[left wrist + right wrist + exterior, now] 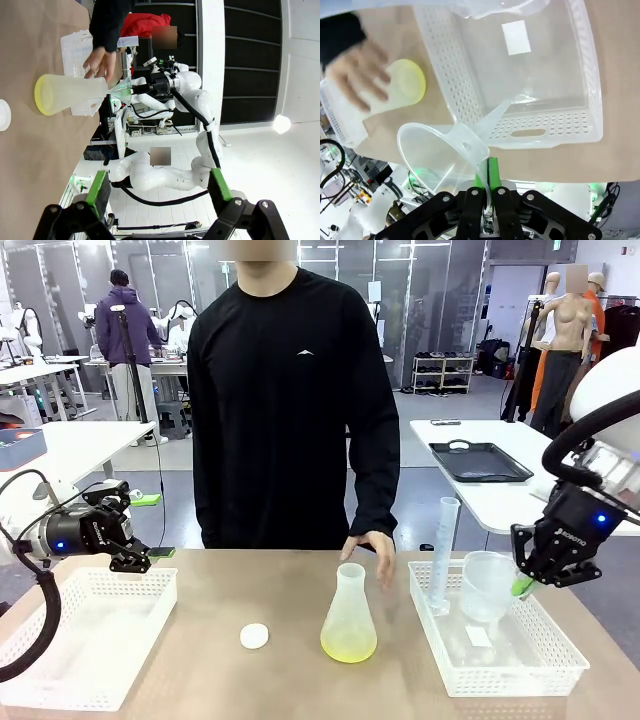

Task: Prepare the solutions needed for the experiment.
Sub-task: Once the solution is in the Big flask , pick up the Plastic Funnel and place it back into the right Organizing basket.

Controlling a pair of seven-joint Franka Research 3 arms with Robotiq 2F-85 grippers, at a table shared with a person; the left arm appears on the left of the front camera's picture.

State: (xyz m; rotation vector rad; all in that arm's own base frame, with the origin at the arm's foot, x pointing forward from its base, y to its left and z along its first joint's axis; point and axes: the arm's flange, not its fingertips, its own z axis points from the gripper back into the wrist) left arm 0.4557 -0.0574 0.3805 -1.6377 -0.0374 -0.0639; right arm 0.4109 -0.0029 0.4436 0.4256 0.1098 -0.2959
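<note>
1. Yellow-green solutions (349, 644): a shallow layer in the bottom of a frosted conical flask (350, 595), which stands mid-tabletop (300, 580) between two white baskets.
2. Right gripper (485, 186): clenched on the rim of a clear funnel (437, 152), held over the right basket (560, 665).
3. Left gripper (157, 176): released, nothing between its pads, above the left basket (90, 640).
4. Progress, as we judge it: some liquid is in the flask. The funnel is already off the neck and a graduated cylinder (443, 550) stands in the right basket, so measuring and pouring seem done.
5. Unclear to us: whether the person's hand (368, 546) touches the flask neck, whether the cylinder holds liquid, and what the small white disc (254, 636) is.
</note>
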